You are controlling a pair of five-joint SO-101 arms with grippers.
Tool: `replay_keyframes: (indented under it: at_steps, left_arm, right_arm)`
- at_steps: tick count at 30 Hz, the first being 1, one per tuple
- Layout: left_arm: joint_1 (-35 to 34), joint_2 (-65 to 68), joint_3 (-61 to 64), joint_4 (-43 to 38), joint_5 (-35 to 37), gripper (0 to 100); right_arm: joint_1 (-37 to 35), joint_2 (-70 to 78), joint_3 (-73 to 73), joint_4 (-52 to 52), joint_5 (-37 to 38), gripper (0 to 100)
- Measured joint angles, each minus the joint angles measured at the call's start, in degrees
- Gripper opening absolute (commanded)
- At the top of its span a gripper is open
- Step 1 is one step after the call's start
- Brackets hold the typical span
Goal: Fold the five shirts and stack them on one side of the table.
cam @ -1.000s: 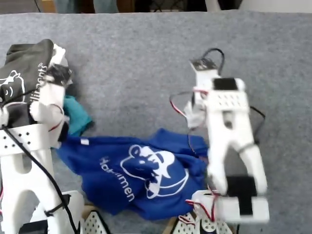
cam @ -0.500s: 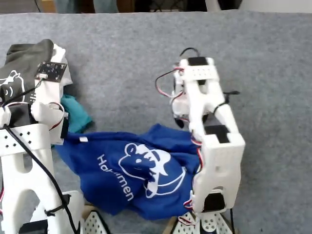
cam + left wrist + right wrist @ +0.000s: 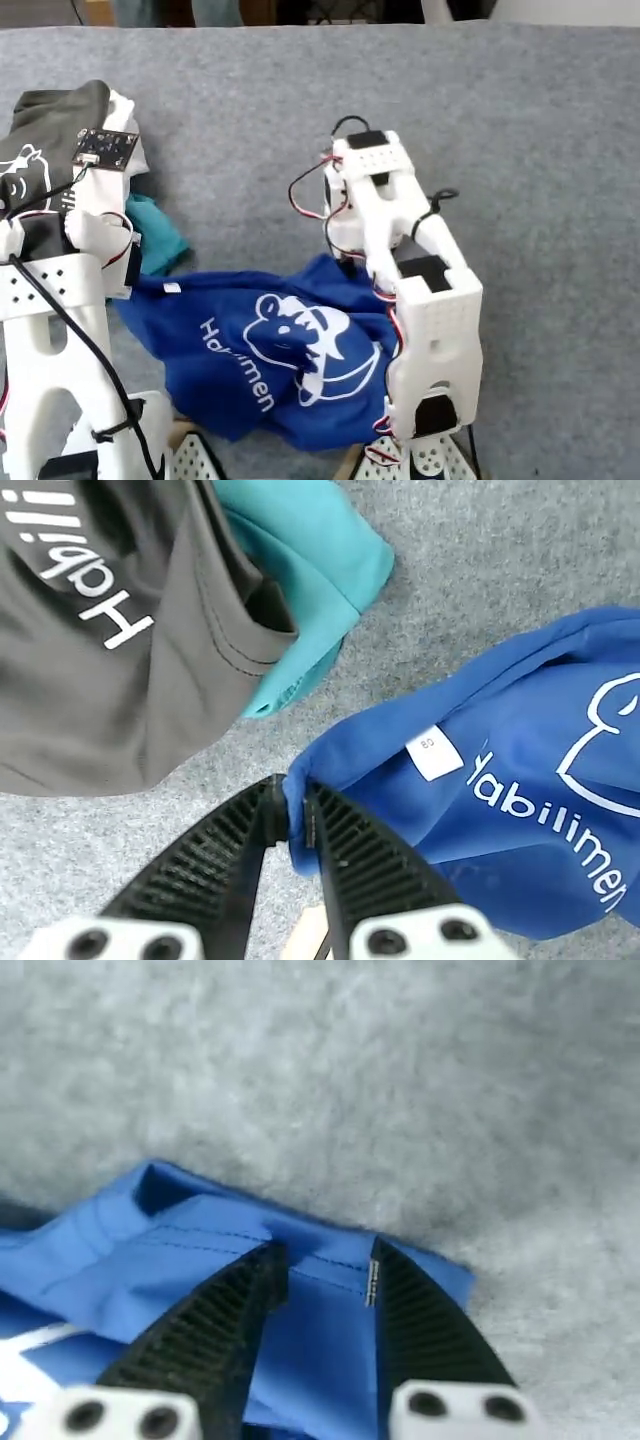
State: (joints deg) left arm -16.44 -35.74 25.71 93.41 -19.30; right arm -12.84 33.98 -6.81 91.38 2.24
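Right arm (image 3: 420, 290) has swung in from the right side and now hunches over the far corner of the blue shirt (image 3: 290, 350), while the left arm (image 3: 50, 300) has hardly budged. Right pincer (image 3: 322, 1265) is partly open, straddling the shirt's hem on the table (image 3: 520, 120), nothing clamped yet. Left pincer (image 3: 293, 808) is pinched tight on the shirt's opposite corner, well above the table. Progress looks early to middling. A dark shirt (image 3: 50, 140) and a teal shirt (image 3: 158, 238) lie heaped at the left side, though I cannot tell whether they are neatly folded. The blue one lies rumpled and unfolded between both arms.
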Motion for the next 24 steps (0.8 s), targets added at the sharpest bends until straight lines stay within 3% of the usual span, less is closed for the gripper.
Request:
replay_keyframes:
  at_steps: [12, 24]
  left_arm:
    - [0.00, 0.00, 0.00, 0.00, 0.00, 3]
    - [0.00, 0.00, 0.00, 0.00, 0.00, 3]
  right_arm:
    - [0.26, -0.18, 1.32, -3.60, 1.32, 3.5]
    - [0.00, 0.00, -18.46, -1.14, 1.76, 3.9]
